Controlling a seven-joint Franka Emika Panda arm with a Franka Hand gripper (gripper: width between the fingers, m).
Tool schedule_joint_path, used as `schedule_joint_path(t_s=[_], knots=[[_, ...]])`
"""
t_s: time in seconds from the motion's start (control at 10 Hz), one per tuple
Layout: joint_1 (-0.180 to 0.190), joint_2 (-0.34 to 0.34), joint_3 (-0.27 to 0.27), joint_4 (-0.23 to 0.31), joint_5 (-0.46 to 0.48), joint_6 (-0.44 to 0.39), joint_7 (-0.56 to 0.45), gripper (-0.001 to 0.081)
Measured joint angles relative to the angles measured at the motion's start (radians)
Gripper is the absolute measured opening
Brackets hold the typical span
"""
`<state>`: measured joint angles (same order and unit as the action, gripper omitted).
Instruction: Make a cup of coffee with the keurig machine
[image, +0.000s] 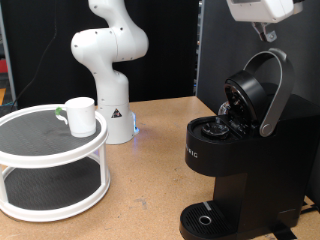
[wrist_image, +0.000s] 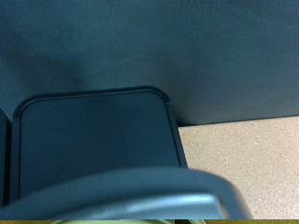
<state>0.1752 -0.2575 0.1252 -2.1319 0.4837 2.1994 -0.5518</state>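
Observation:
The white mug (image: 80, 115) stands upright on the top tier of a round white shelf (image: 30, 152) at the exterior view's left, far from the machine. The black keurig machine (image: 235, 185) stands at the exterior view's right with its lid raised and its grey-silver handle (image: 276, 95) tilted up and back. The pod chamber (image: 214, 128) is exposed; I cannot tell what is in it. The round drip tray (image: 205, 220) holds nothing. My gripper (image: 267, 32) hangs just above the raised handle, mostly cut off by the frame. The wrist view shows the handle's grey arc (wrist_image: 140, 191) and the machine's dark rear top (wrist_image: 93, 140), with no fingers in it.
The white robot arm base (image: 108, 60) stands at the back, next to the shelf. A dark panel rises behind the machine. The wooden table (image: 150, 160) lies bare between shelf and machine; it also shows in the wrist view (wrist_image: 248, 154).

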Motion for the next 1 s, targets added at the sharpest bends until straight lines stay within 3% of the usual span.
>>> schedule_joint_path(t_s=[0.1, 0.2, 1.0], knots=[[0.0, 0.0, 0.006, 0.004, 0.0, 0.002, 0.007, 0.0029], [0.0, 0.001, 0.01, 0.006, 0.0, 0.008, 0.012, 0.0009], [0.0, 0.049, 0.051, 0.021, -0.001, 0.072, 0.03, 0.0007]])
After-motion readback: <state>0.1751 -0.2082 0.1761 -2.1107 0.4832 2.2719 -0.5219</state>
